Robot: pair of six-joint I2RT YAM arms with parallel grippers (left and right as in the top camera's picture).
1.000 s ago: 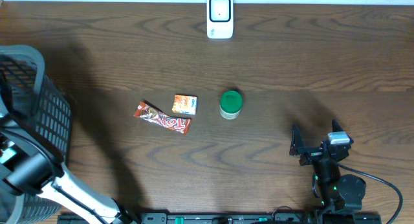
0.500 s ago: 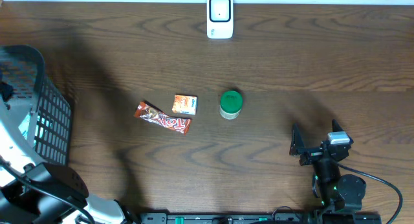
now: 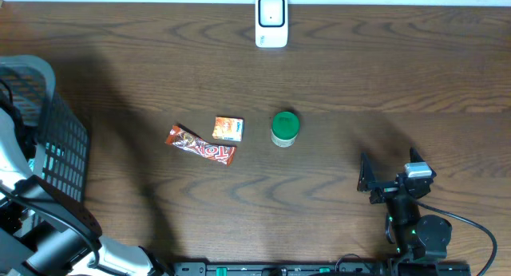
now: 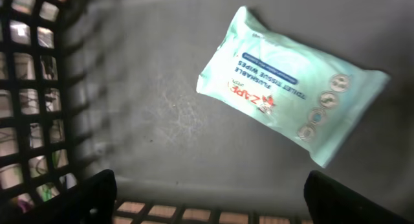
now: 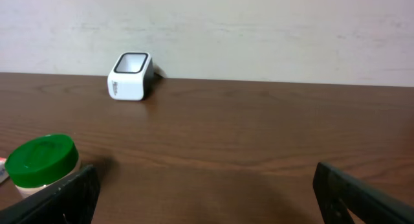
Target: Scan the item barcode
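Note:
A pale teal pack of toilet wipes [image 4: 291, 85] lies flat on the floor of the black mesh basket [image 4: 32, 107]. My left gripper [image 4: 210, 198] hangs over it, open, and the pack is clear of both fingers. In the overhead view the left arm [image 3: 16, 168] reaches into the basket [image 3: 60, 140] at the left edge. The white barcode scanner [image 3: 271, 21] stands at the table's far edge, also seen from the right wrist as the scanner [image 5: 131, 76]. My right gripper [image 3: 389, 166] rests open at the front right, empty [image 5: 207, 191].
Mid-table lie a red candy bar [image 3: 201, 146], a small orange box [image 3: 228, 129] and a green-lidded jar [image 3: 284, 128]. The jar [image 5: 44, 162] sits just left of my right gripper's left finger. A wall stands behind the scanner.
The left arm has shifted over the basket at the left edge, and teal now shows through its mesh. The right arm and the table items have not moved.

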